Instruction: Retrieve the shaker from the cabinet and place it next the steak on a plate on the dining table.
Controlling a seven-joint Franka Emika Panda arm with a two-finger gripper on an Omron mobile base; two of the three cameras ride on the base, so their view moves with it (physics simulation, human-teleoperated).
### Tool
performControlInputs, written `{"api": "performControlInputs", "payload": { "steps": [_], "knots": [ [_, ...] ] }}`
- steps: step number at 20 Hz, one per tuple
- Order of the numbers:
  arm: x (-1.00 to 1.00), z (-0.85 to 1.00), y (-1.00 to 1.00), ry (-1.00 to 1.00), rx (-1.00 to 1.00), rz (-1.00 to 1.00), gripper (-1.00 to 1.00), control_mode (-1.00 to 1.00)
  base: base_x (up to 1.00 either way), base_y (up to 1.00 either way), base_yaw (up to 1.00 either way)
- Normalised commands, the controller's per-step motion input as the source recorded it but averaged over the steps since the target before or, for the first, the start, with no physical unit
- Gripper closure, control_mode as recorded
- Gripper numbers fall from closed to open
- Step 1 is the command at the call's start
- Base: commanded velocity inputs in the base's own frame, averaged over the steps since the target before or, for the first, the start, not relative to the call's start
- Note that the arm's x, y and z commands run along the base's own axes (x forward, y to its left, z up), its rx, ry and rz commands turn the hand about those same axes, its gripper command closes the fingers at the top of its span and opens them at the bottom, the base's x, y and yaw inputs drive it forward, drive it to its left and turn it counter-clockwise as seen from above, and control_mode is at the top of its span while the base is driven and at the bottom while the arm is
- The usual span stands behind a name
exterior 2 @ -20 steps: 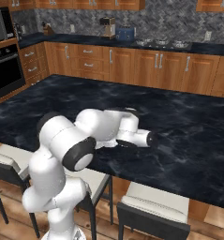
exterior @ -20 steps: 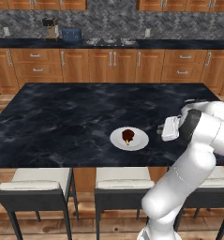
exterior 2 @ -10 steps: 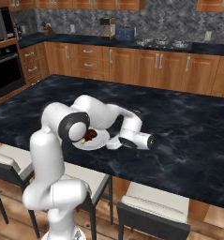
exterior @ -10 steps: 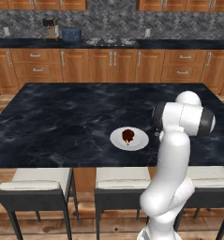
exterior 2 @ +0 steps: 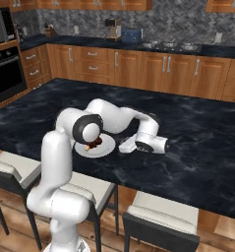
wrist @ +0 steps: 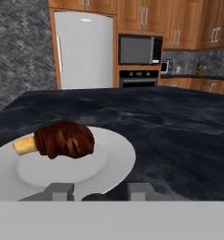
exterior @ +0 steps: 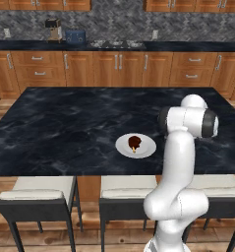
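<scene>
A white plate (exterior: 135,146) holding a steak (exterior: 134,142) sits on the black marble counter (exterior: 65,128). The jaws (wrist: 100,191) hover low beside it; whether they grip anything cannot be told.

You have a dining table (exterior: 65,128) topped in black marble with pale veins and a soft sheen, and on it a smooth, matt white plate (wrist: 113,154) carrying a steak (wrist: 66,139) with a rough, dark reddish-brown surface and a pale, bone-like stub at 1 end. Behind it you see warm orange-brown wooden drawer units (exterior: 114,69) with grey metal bar handles, a rough grey herringbone stone wall (exterior: 119,22), and a smooth brushed-steel refrigerator (wrist: 83,49).
</scene>
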Motion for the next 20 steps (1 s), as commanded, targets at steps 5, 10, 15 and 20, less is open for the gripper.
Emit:
{"api": "performControlInputs", "payload": {
  "steps": [5, 10, 15, 20],
  "knots": [
    [-0.31, -0.05, 0.12, -0.09, -0.03, 0.02, -1.00, -1.00, 0.00, 0.00, 0.00],
    [-0.63, 0.00, 0.40, -0.18, -0.09, 0.02, -1.00, -1.00, 0.00, 0.00, 0.00],
    [-0.51, 0.00, 0.54, -0.19, -0.11, 0.02, -1.00, -1.00, 0.00, 0.00, 0.00],
    [-0.03, 0.42, 0.02, -0.07, -0.02, 0.04, -1.00, -1.00, 0.00, 0.00, 0.00]
  ]
}}
